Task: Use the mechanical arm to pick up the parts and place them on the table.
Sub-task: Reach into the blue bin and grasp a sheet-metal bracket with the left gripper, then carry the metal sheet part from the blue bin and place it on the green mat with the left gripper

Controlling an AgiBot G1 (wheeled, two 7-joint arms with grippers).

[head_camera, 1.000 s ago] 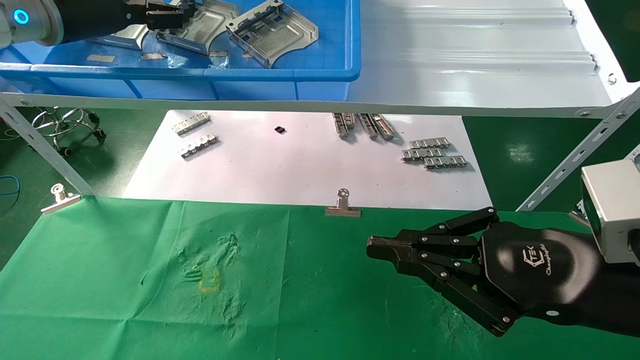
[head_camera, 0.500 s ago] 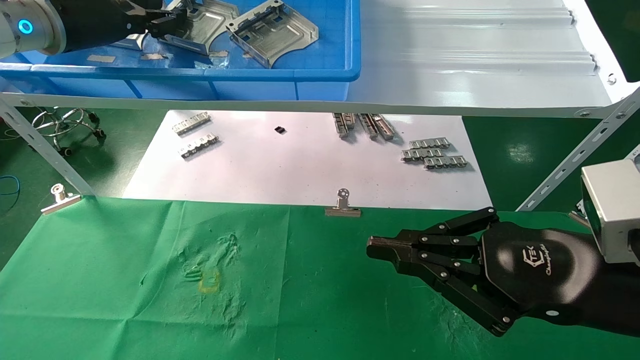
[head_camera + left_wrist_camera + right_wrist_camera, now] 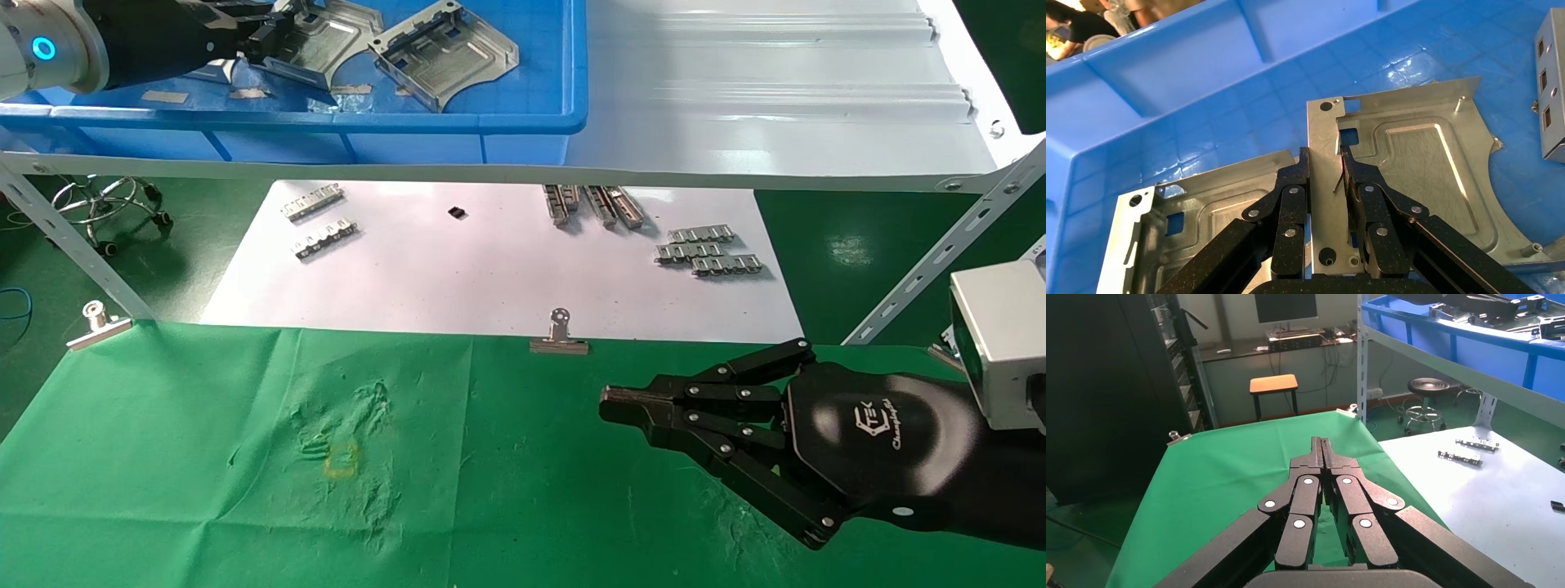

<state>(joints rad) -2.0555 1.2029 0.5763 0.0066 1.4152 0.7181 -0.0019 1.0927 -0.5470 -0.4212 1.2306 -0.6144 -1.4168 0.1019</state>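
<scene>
One plate (image 3: 1389, 184) edge between left gripper (image 3: 1324, 160) fingers, inside blue bin (image 3: 523, 122).

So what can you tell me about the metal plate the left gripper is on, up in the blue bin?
The part is a silver stamped sheet-metal plate with an embossed rounded groove, small square cut-outs, corner holes and one concave curved edge. It lies in the blue bin, overlapping a second like plate. The left gripper has its black fingers closed on the plate's upturned edge flange. Whether it is lifted off the bin floor cannot be told.
</scene>
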